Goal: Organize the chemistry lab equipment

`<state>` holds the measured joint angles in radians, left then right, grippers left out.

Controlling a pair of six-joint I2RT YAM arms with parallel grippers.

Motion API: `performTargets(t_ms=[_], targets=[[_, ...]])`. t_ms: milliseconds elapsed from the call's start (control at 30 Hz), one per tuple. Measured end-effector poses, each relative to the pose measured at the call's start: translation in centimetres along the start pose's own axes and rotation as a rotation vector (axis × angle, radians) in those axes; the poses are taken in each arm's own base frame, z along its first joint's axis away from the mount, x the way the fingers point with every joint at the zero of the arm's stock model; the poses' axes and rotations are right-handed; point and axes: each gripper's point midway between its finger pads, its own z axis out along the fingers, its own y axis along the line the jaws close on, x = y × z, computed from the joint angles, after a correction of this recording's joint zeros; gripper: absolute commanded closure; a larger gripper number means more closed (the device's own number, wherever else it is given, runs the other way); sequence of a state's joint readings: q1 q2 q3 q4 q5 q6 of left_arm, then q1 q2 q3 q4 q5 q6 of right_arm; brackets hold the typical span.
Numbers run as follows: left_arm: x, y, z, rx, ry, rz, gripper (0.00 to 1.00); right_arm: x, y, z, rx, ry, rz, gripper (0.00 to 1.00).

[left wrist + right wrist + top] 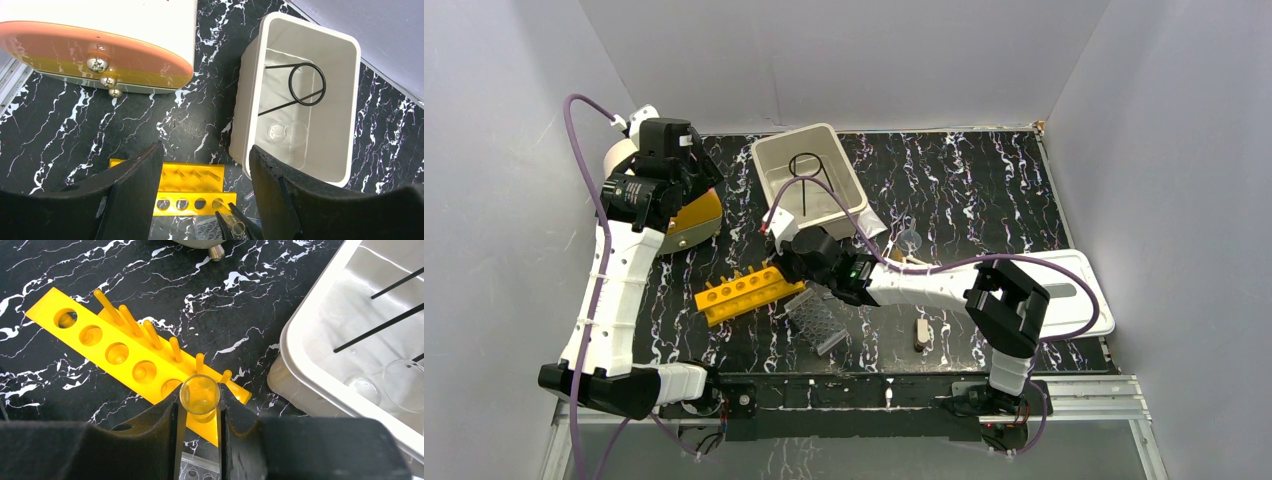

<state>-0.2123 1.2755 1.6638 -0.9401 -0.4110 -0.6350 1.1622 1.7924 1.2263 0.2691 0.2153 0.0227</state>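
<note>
My right gripper (199,396) is letting go of an upright clear test tube (199,390) with its lower end at the end hole of a yellow rack (120,352). The same rack (739,290) lies left of centre on the table, with the right gripper (789,262) at its right end. The left gripper (205,150) hangs open and empty behind the rack (192,200); it sits high at the far left (692,170). A black wire ring-stand (300,90) and clear round dishes (295,132) lie inside the beige tub (250,100).
An orange-and-white drawer unit with metal knobs (95,45) stands at the far left. A clear well plate (816,322) lies in front of the rack. A flat white lid (1084,290) is at the right, a small beige piece (921,335) near the front, a clear dish (911,240) behind the right arm.
</note>
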Motion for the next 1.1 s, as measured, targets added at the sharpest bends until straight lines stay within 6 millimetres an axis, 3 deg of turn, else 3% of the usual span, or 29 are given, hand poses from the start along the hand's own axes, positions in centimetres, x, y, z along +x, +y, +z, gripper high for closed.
performTargets(t_ms=[167,400,567,667,833,1000,1100], targets=[[0.1,0.0,0.0,0.000,0.002,0.001,0.35,0.2,0.0,0.0,0.003,0.005,0.006,0.48],[0.2,-0.3,-0.1,0.018,0.012,0.013,0.22,0.5,0.0,-0.3,0.016,0.053,0.047,0.23],[0.1,-1.2,-0.5,0.071,0.025,0.021,0.13,-3.4,0.9,-0.8,-0.031,0.026,0.085,0.14],[0.1,-1.8,-0.6,0.105,0.031,0.026,0.03,-5.1,1.3,-2.2,-0.069,0.007,0.110,0.13],[0.3,-2.7,-1.0,0.163,0.048,0.052,0.02,-7.2,1.2,-4.9,-0.099,-0.008,0.160,0.13],[0.6,-5.3,-3.3,0.365,0.067,0.111,0.02,-10.3,-2.2,-9.1,-0.024,-0.056,0.240,0.14],[0.7,-6.9,-6.0,0.524,0.056,0.144,0.02,-11.2,-5.0,-11.8,0.065,-0.073,0.307,0.15]])
